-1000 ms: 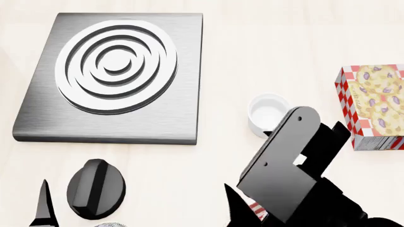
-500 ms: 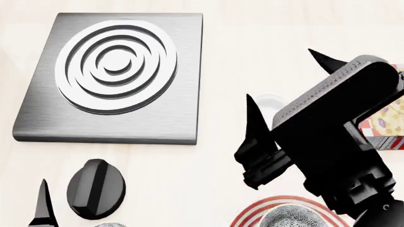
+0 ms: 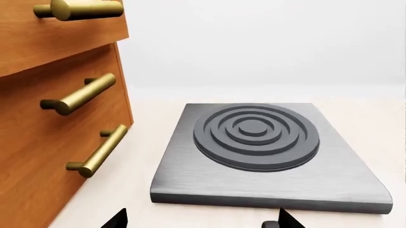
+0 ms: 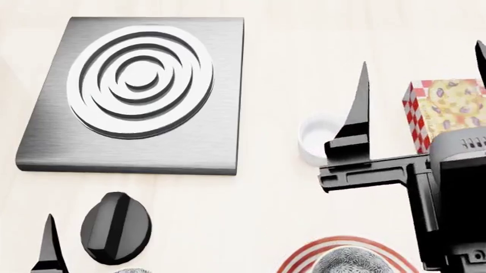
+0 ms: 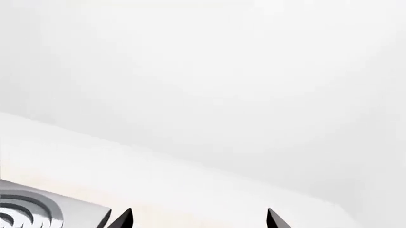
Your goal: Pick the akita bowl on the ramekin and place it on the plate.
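The speckled grey-black akita bowl (image 4: 351, 261) sits on the red-ringed plate (image 4: 297, 259) at the head view's lower edge. The glossy white ramekin (image 4: 319, 138) stands bare beside the brushed-metal burner slab (image 4: 201, 142). The right gripper (image 4: 421, 96) hangs above, black tapered fingers spread apart, empty. The left gripper's (image 3: 199, 221) tips are also spread.
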